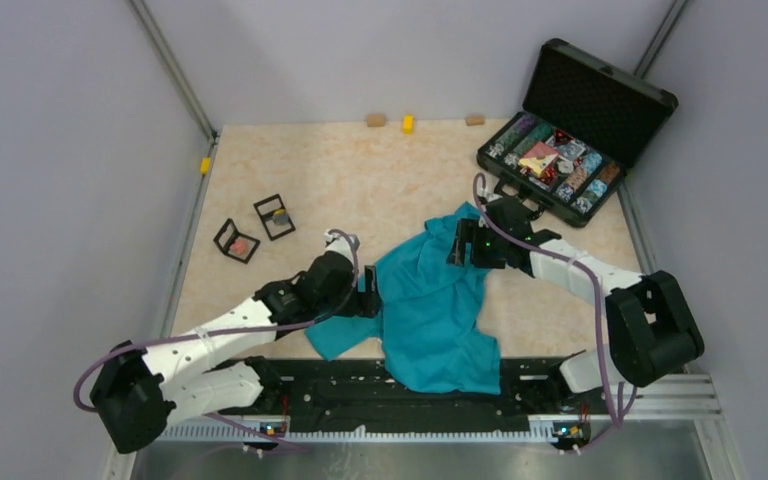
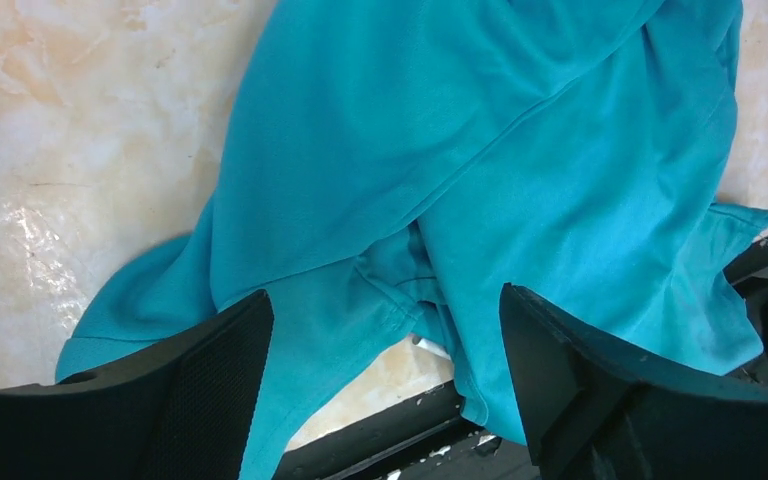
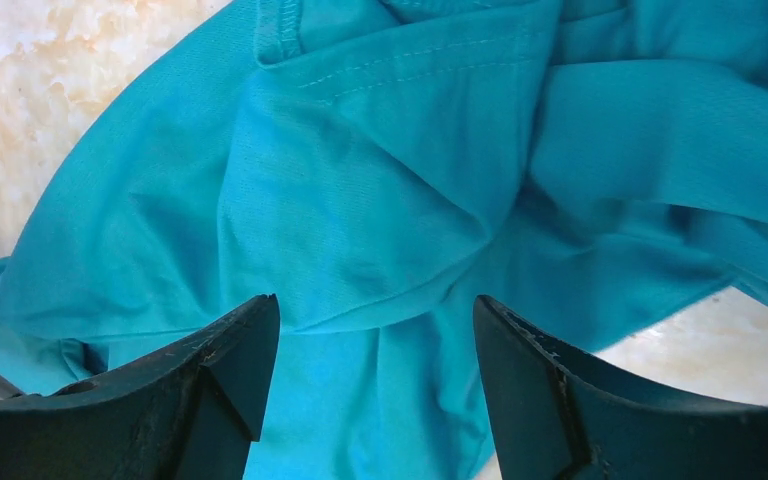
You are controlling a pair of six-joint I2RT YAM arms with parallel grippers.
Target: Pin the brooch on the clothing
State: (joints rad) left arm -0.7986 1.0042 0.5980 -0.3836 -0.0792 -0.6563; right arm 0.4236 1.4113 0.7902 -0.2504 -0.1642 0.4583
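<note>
Though it is too small in the top view to show which way it faces, the brooch (image 1: 241, 243) sits as a pink-red speck inside a little black frame (image 1: 222, 230) on the left part of the table (image 1: 380, 170), well apart from the shirt (image 1: 430, 305) and from both arms. A second black frame (image 1: 261, 222) stands just beside it.

The shirt lies crumpled at the middle of the table. Its long axis runs from the far end near the case down to the near edge, where the hem drapes onto the black rail (image 1: 360, 385); one sleeve juts out to the left. In the left wrist view a small white scrap (image 2: 430, 347) peeks from under a fold, too small to read.

The left gripper (image 2: 385, 300) hangs over the shirt's left side with its fingers spread wide and nothing between them. The right gripper (image 3: 375, 305) hovers above the far folds, also parted and holding nothing.

An open black case (image 1: 600, 100) with multicoloured trinkets (image 1: 555, 160) stands at the far right corner.
</note>
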